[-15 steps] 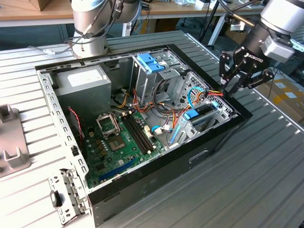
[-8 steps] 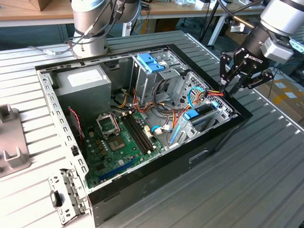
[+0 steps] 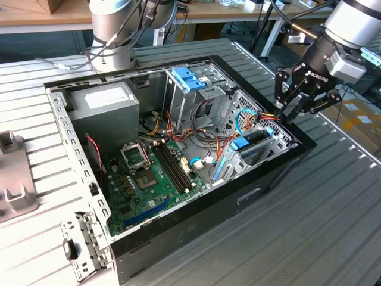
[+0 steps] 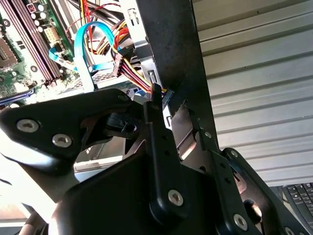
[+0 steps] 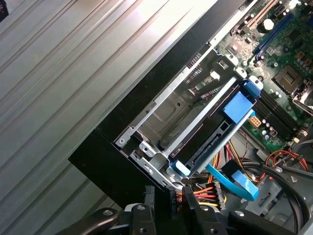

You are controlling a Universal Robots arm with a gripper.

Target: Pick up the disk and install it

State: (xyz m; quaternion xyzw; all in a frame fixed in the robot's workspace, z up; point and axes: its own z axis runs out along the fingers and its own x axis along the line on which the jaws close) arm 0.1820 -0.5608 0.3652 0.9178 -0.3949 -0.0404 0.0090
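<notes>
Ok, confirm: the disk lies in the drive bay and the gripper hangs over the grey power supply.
Wrong on the gripper: the exterior view shows it by the drive bay, far from the power supply. The disk does lie in the bay.

Illumination is bright but uneven. Glare whitens the ribbed counter (image 5: 73, 63) at the upper centre of the first wrist view. The claw (image 4: 161, 147), close in the second wrist view, is dark and soft-focused.
</notes>
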